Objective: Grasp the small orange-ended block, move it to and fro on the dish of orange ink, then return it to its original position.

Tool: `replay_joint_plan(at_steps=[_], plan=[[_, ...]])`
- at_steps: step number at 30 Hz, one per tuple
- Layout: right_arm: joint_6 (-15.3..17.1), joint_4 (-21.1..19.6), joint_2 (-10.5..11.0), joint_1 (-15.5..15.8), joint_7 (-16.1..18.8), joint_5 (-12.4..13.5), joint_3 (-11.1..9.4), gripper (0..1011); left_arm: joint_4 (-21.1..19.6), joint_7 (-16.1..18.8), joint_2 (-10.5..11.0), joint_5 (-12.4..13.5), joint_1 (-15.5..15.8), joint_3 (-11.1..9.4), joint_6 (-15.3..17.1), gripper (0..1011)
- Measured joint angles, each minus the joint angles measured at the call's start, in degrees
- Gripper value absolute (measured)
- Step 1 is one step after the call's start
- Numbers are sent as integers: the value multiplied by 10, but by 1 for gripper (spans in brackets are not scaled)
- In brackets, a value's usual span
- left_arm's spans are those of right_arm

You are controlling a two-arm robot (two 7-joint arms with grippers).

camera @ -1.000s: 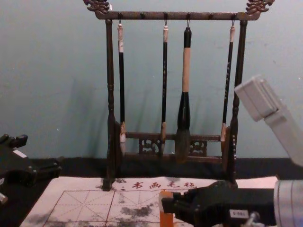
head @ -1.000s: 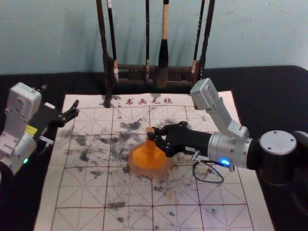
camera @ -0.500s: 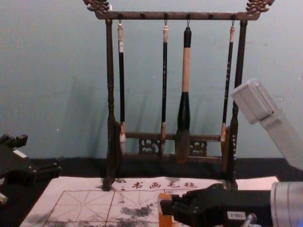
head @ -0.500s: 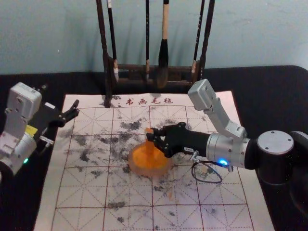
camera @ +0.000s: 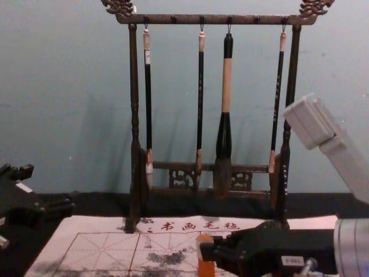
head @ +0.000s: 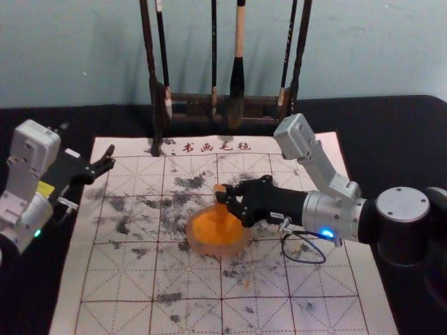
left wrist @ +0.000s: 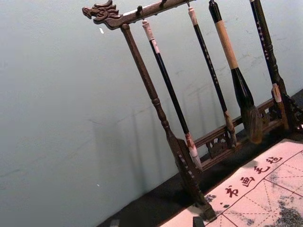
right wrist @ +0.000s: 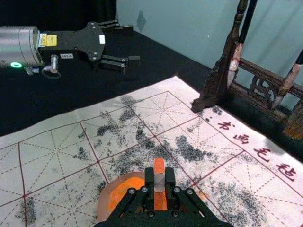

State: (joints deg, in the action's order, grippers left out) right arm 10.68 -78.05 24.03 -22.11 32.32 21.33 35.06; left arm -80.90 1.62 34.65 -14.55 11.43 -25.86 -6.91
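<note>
Head view: the right gripper (head: 223,199) is pinching the orange-ended block (head: 218,188) roughly upright over the dish (head: 218,250) of orange ink (head: 209,229); whether it is touching the ink, I cannot tell. The left gripper (head: 105,160) is hanging, fingers spread, at the sheet's left side. Pressing too hard while rubbing could be tilting the block in its narrow grip; swinging wide could be catching the rim, dragging the dish and spilling ink.

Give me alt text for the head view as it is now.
The right gripper pinches a small orange-ended block upright at a round dish of orange ink on a gridded mat. The left gripper is open on the left; a dark rack with brushes stands behind.
</note>
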Motion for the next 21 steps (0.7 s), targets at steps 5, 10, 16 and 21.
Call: replay_joint_plan(at_steps=[5,10,16,21], plan=[[3,-5,4,2,0,-4,-1,105,0,0,0,0,0,0,0,1001],[6,-9,8,5,0,-6,-3,105,0,0,0,0,0,0,0,1001],[8,-15,13,9,0,-6,-5,105,0,0,0,0,0,0,0,1001],[11,-26,19,16,1,-4,-9,105,0,0,0,0,0,0,0,1001]])
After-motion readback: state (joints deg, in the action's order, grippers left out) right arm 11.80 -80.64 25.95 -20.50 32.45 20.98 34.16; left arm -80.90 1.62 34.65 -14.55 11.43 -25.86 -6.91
